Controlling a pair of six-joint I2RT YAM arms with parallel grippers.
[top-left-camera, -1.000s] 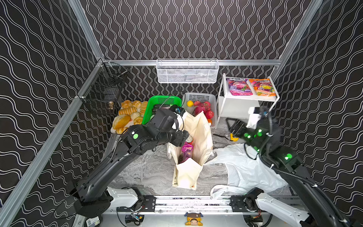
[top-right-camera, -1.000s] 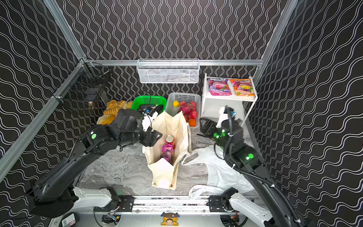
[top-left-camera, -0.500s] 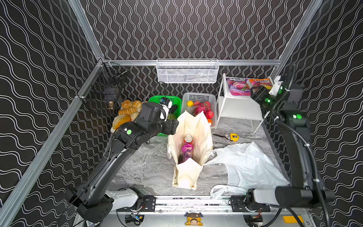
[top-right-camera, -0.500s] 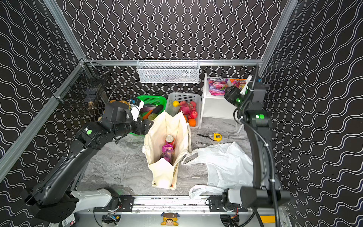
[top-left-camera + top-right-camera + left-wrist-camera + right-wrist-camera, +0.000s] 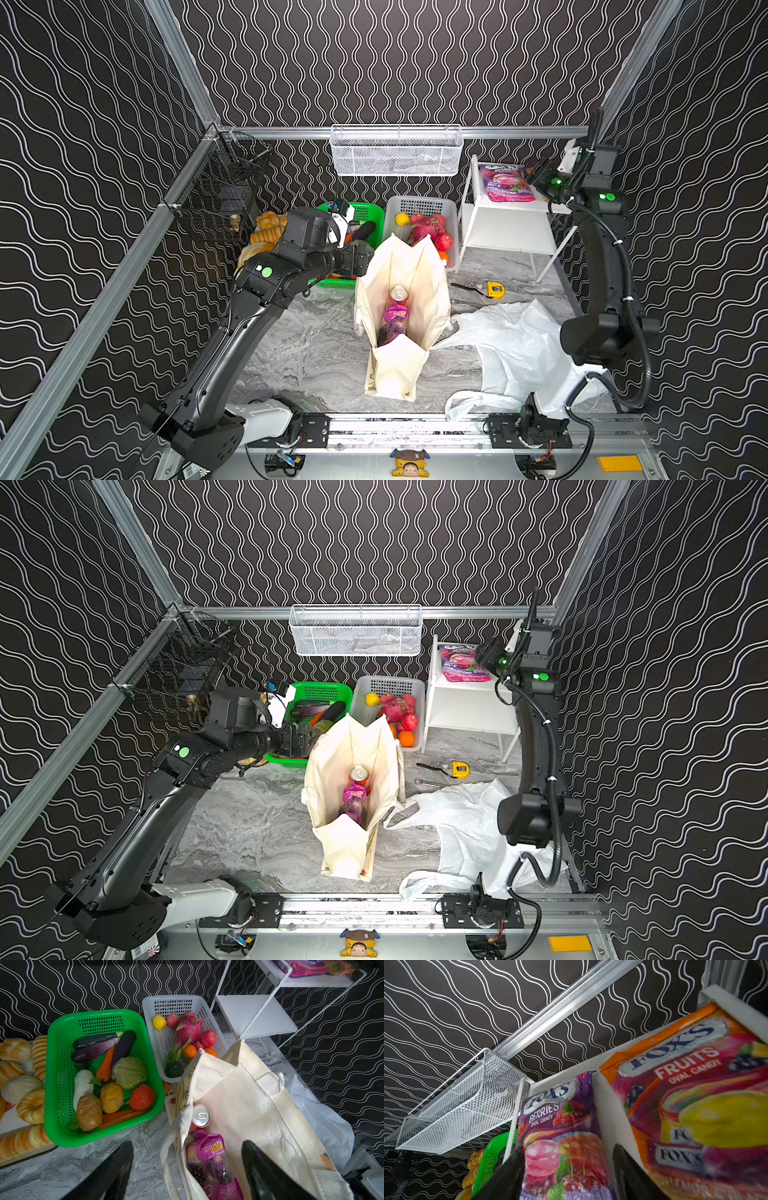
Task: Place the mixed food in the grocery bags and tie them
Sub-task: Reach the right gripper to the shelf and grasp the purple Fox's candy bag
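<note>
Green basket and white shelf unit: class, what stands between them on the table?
The white plastic basket, between the green basket and the shelf unit; both top views show it.

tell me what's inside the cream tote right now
Inside the cream tote: a red drink can, upright, and a purple snack packet beside it. The bag's floor and anything beneath the packet are hidden by its folds and walls.

There are 1 cream tote, 1 white plastic bag, 1 green basket, 1 white basket — 1 can, 1 cabbage.
</note>
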